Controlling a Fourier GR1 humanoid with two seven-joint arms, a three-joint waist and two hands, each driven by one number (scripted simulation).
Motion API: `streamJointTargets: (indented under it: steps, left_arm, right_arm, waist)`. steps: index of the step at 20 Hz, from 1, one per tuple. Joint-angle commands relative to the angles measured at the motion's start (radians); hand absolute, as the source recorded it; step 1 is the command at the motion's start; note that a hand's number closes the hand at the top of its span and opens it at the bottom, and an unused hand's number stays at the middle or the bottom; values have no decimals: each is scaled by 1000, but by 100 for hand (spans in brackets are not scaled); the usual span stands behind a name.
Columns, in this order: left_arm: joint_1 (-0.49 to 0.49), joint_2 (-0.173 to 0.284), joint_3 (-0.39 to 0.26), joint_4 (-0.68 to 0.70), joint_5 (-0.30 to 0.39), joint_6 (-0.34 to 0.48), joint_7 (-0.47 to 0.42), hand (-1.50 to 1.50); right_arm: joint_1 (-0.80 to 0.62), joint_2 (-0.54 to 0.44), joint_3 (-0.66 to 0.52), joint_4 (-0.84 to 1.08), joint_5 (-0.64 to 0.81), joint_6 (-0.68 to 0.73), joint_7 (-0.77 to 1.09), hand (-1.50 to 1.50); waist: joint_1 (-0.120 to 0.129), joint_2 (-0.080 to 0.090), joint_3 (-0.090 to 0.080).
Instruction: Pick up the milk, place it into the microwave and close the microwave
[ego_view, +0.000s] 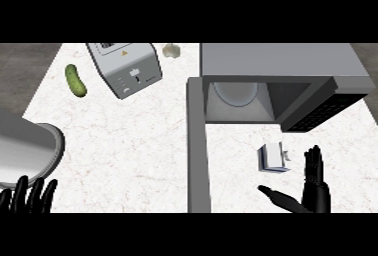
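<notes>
Right hand (314, 192), fingers straight and thumb spread, just beside the milk (272, 157) on the table (133, 150) before the open microwave (280, 85); left hand (29, 196) relaxed at lower left.

The left hand (28, 196) at the lower left is cut off by the frame's bottom, only its fingers showing. The toaster (125, 67) runs past the top edge. The small pale thing (171, 50) beside it is too small to name.

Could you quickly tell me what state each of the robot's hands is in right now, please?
Left hand: open, holding nothing.
Right hand: open beside the milk, holding nothing.
</notes>
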Motion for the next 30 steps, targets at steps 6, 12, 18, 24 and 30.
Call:
streamJointTargets:
  steps: [6,12,18,24,30]
  left_arm:
    - [46,18,55,124,14,-102,-154,-150]
    - [-1,1,33,102,0,-47,-71,-150]
    - [67,14,43,43,23,-77,-82,-150]
    - [54,14,44,50,22,-67,-74,-150]
    - [20,12,29,28,21,-36,-21,-150]
  right_arm:
    - [-170,-23,-82,323,-18,34,-172,-150]
    - [-246,-20,-88,472,4,37,-264,-150]
    - [-235,-38,-93,509,1,96,-340,-150]
    - [-325,-28,-125,574,-28,105,-316,-150]
    - [-362,-4,-152,596,-23,-15,-325,-150]
  waist:
    - [4,0,0]
    - [1,1,0]
    - [2,0,0]
    - [5,1,0]
    - [2,2,0]
